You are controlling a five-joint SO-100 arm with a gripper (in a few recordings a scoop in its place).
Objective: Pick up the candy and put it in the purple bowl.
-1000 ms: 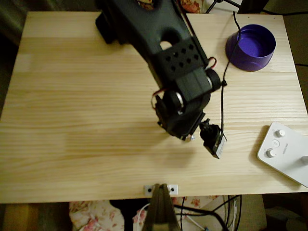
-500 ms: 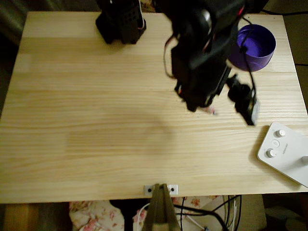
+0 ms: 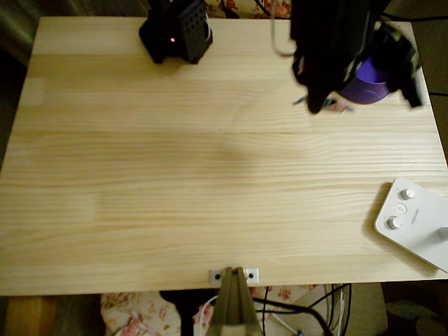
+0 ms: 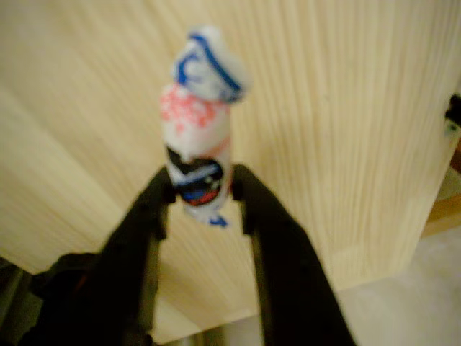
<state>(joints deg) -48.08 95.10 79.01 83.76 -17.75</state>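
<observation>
A black robot arm reaches across a pale wooden tabletop (image 3: 175, 175) toward its far right corner, seen from overhead. In the wrist view, the black two-fingered tool (image 4: 202, 196) is clamped on a small wrapped candy (image 4: 198, 140), white and pink with blue and dark markings and twisted ends. The fingers pinch its lower end, so most of the sweet sticks out beyond the tips, with wood grain blurred behind it. From overhead, a pinkish speck at the arm's tip (image 3: 341, 106) is probably the same candy, held clear of the tabletop just beside the round, deep purple plastic bowl (image 3: 364, 87), which the arm largely covers. The candy seems to be carried high so it can clear the bowl's rim; judging from this, the drop has not yet been made. A white device with round knobs (image 3: 413, 220) lies well apart, near the right edge.
</observation>
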